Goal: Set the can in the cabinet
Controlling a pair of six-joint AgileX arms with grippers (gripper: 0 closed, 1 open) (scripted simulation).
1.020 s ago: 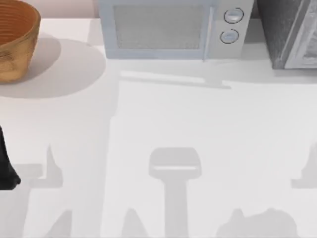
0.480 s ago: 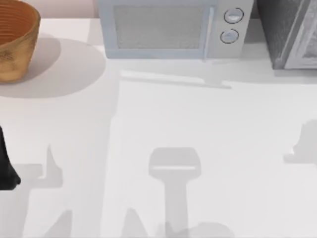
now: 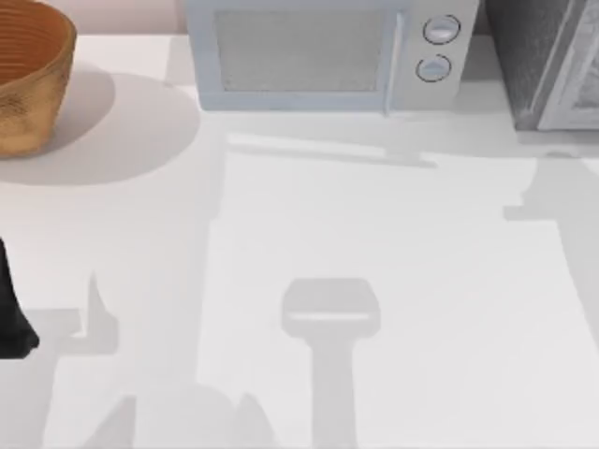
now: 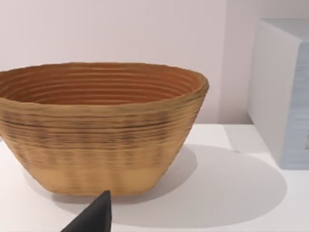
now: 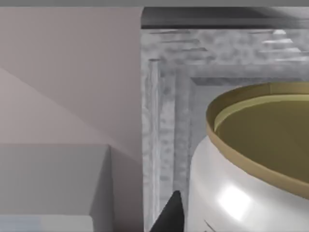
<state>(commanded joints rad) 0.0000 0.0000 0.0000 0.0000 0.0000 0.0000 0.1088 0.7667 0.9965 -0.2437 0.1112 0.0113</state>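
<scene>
Glossy white can [image 5: 251, 193] (gold rim) before speckled grey cabinet [image 5: 169, 96].

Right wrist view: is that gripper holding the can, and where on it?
The can sits tight beside one dark fingertip, near its side wall and facing the cabinet. An actual grip cannot be told.

The left arm [image 3: 11, 309] is parked at the 9 o'clock edge of the table, low on that side. One dark fingertip [image 4: 94, 217] shows in the left wrist view, another fingertip [image 5: 169, 215] in the right wrist view.
</scene>
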